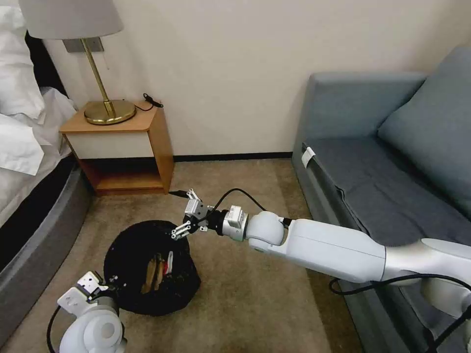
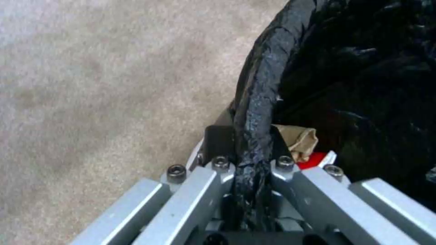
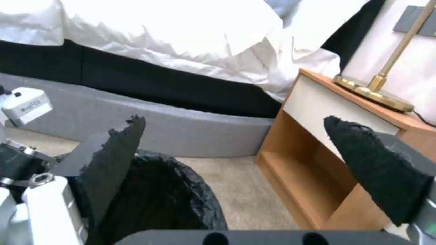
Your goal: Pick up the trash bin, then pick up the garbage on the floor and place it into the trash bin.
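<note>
Right gripper hangs over the far-right part of the trash bin's rim, jaws spread wide and empty; in the right wrist view its two black pads stand well apart with the bin's opening, bare carpet and the nightstand beyond between them. Left gripper sits at the near-left of the rim, clamped on the bag-covered edge, one finger outside the wall and one inside. The bin, lined in black plastic, is thus held from the left side, mouth open upward, above or on the carpet between bed and sofa; contact with the floor cannot be told. Inside it lie a brown paper piece and something red, close under the left gripper; the head view shows brownish and red items near the bottom. Judgement: the bin opening lies directly below and toward the robot from the right gripper, so the right arm is the one free for fetching further litter. No litter is visible on the carpet.
</note>
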{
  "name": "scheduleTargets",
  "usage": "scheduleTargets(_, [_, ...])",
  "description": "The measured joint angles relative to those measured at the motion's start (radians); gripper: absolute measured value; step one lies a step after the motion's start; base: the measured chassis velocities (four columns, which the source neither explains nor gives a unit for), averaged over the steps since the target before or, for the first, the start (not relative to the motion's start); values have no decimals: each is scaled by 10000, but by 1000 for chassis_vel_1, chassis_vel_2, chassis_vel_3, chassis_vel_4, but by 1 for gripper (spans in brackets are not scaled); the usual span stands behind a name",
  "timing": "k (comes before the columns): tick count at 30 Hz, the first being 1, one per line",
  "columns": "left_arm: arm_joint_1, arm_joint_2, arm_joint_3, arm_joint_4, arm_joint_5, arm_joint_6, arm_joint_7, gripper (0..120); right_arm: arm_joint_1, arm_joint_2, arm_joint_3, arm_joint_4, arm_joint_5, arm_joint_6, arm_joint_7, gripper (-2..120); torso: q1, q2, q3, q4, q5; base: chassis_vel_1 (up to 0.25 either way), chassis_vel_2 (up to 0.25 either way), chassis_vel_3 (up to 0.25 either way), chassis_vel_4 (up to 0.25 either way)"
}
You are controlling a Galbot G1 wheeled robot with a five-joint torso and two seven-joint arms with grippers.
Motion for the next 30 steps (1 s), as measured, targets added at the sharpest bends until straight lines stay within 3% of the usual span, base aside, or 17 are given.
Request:
scheduleTargets(12, [-136,1,-213,563,-11,-195,61,2,-156,-34,46,-57,-67,47,-26,100,0,0,-1,1,4,0,0,0,0])
scheduleTargets(18, [-73,-3,-234,583,577,-527,526,2,-213,-49,52,-90,-87,48,-33,100,0,0,0,0,-11,0,0,0,0])
scheduleTargets(21, [-55,-2,-234,584,915,-761,736,7,-226,-63,56,-98,-95,48,-34,100,0,0,0,0,-6,0,0,0,0])
scheduleTargets(30, [51,-1,-176,502,2052,-1302,1343,43,-330,-165,145,-101,-108,49,-39,100,0,0,0,0,-1,0,0,0,0])
